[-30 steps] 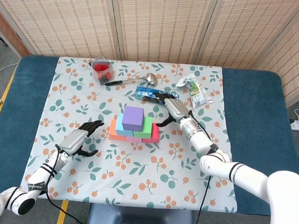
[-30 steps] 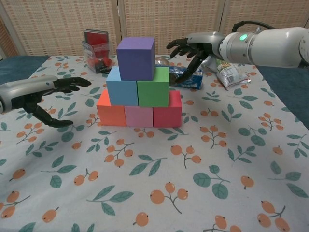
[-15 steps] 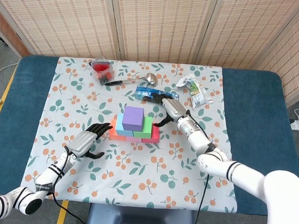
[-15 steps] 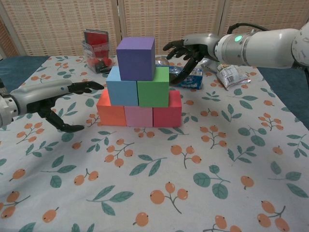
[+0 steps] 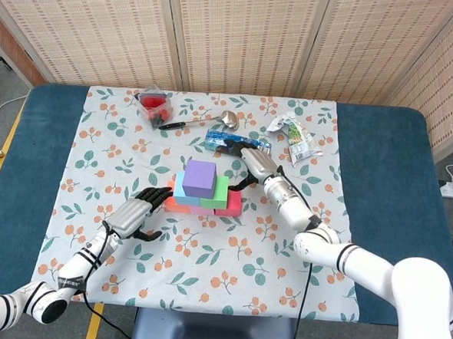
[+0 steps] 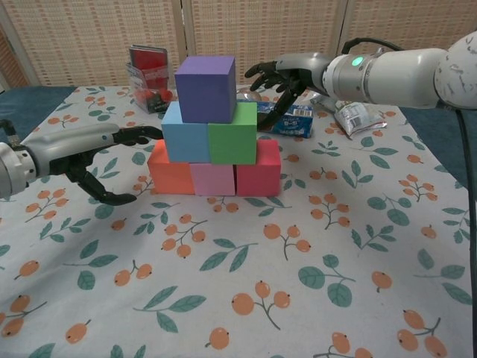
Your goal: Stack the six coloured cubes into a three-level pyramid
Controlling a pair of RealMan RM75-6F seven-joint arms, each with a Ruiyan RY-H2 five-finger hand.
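Setting: Woven blinds back a blue table [image 5: 381,163] spread with a leaf-and-berry cloth [image 5: 111,170], seen from the head camera.
Pyramid, head view: purple cube [image 5: 199,178] sits on top of a light blue cube [image 5: 178,188] and a green cube [image 5: 219,191]; an orange cube [image 5: 175,206] and a red cube [image 5: 233,207] show at the ends of the bottom row, mid-cloth.
Left hand, head view: left hand [image 5: 135,213] is just left of the stack, fingers apart, holding nothing, its dark fingertips near the orange cube.
Right hand, head view: right hand [image 5: 251,165] is at the stack's upper right, fingers spread and empty.
Clutter, head view: a ladle [image 5: 206,121], a clear box with red contents [image 5: 153,107], a blue packet [image 5: 232,143] and a snack bag [image 5: 296,137] lie at the far side.
Pyramid, chest view: three levels stand; a pink cube [image 6: 212,179] sits between orange and red, and the purple cube is turned slightly askew on the blue and green pair.
Hands, chest view: the left hand's fingertips [image 6: 146,133] reach close to the light blue cube, contact unclear, thumb held low beside the orange one; the right hand hovers open beside the green cube's top corner, in front of the blue packet.
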